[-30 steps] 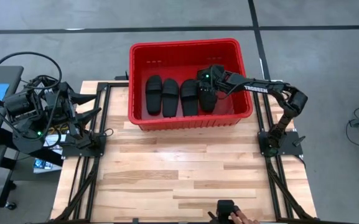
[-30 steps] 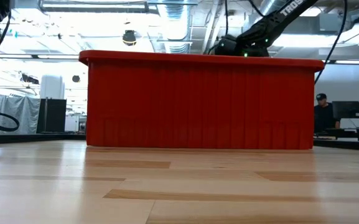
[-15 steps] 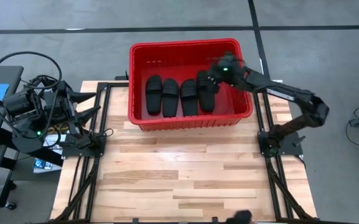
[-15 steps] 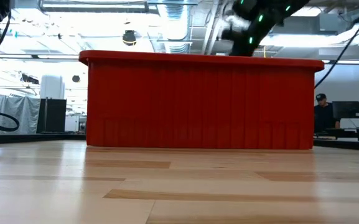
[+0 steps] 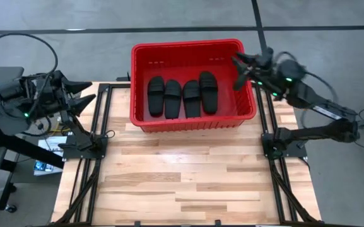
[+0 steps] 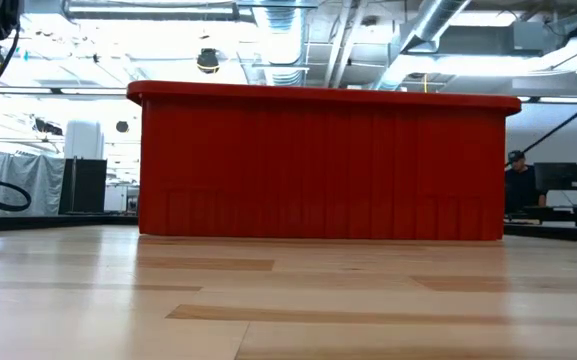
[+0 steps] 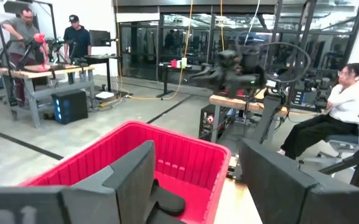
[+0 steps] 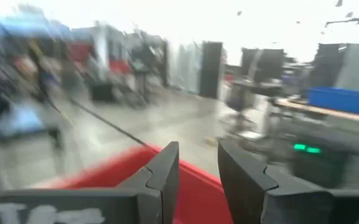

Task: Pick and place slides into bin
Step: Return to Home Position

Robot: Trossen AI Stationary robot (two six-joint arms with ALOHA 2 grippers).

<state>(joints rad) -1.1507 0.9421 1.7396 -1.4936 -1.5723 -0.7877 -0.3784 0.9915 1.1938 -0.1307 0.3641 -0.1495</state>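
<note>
Slides (image 5: 192,98) in a row inside bin (image 5: 194,125), right gripper (image 5: 238,71) over its rim

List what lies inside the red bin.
Four black slides lie side by side on the bin floor. The low view shows only its front wall, hiding them.

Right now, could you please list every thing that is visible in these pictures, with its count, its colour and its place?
slides: four, black, side by side inside the bin
bin: one, red, at the table's far edge
table: one, light wood, under the bin
people: three, in the room beyond the table; two stand at a bench, one sits
left gripper: one, dark, open, at the table's far left corner, apart from the bin
right gripper: one, dark, open, over the bin's right side, holding nothing
</note>
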